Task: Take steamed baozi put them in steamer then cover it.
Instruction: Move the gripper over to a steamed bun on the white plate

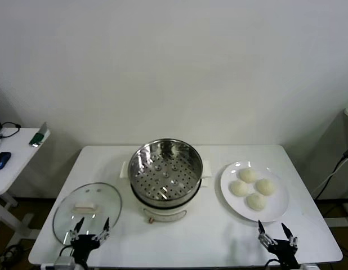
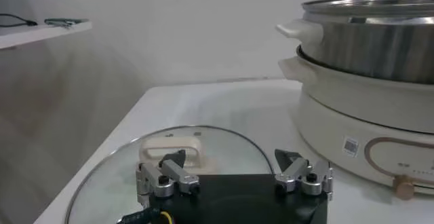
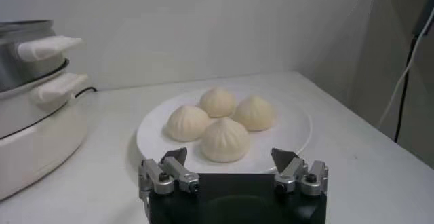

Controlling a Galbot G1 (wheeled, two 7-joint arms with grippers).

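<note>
Several steamed baozi (image 1: 252, 188) (image 3: 224, 139) lie together on a white plate (image 1: 278, 208) (image 3: 288, 127) at the table's right. The steamer (image 1: 165, 169) (image 2: 380, 39) stands at the table's middle, its perforated basket holding nothing, atop a cream pot base (image 2: 352, 120). The cover (image 1: 87, 211) (image 2: 224, 144), a glass lid with a cream handle, lies flat at the front left. My left gripper (image 1: 91, 229) (image 2: 230, 161) hovers open at the cover's near edge. My right gripper (image 1: 275, 232) (image 3: 229, 157) stands open just short of the plate, nothing between its fingers.
A white side table (image 1: 13, 152) with a blue mouse (image 1: 0, 160) stands at the far left. The pot's side handle (image 3: 51, 45) sticks out toward the plate. A cable (image 1: 334, 174) hangs at the right beyond the table's edge.
</note>
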